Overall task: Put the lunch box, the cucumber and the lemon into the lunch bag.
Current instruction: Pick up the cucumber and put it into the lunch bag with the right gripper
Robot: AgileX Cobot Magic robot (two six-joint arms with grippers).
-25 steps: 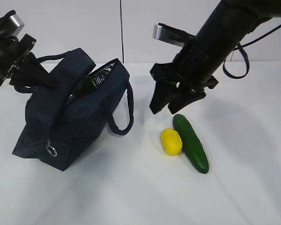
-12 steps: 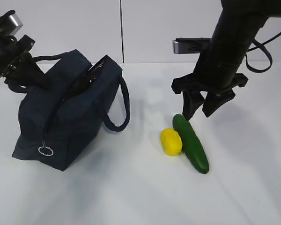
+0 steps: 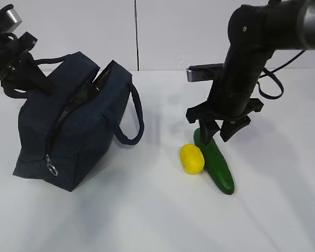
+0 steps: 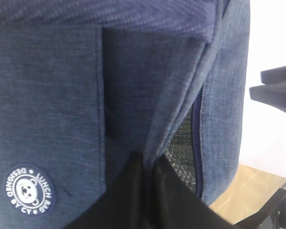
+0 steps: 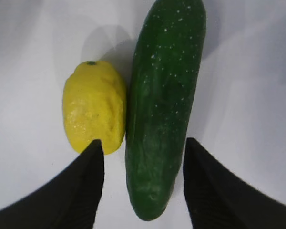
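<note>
The lunch bag (image 3: 79, 126) was matt navy woven cloth with a quilted, shiny silvery lining (image 4: 178, 143). The cucumber (image 5: 164, 105) looked smooth, glossy and pale-speckled; the lemon (image 5: 94, 107) faintly dimpled. The desk (image 3: 147, 220) was plain matt white.

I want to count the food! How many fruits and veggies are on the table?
2. The yellow lemon lies on the table right of the lunch bag, and the green cucumber lies right beside it, under the right pincer. More food could be hidden inside the bag.
</note>
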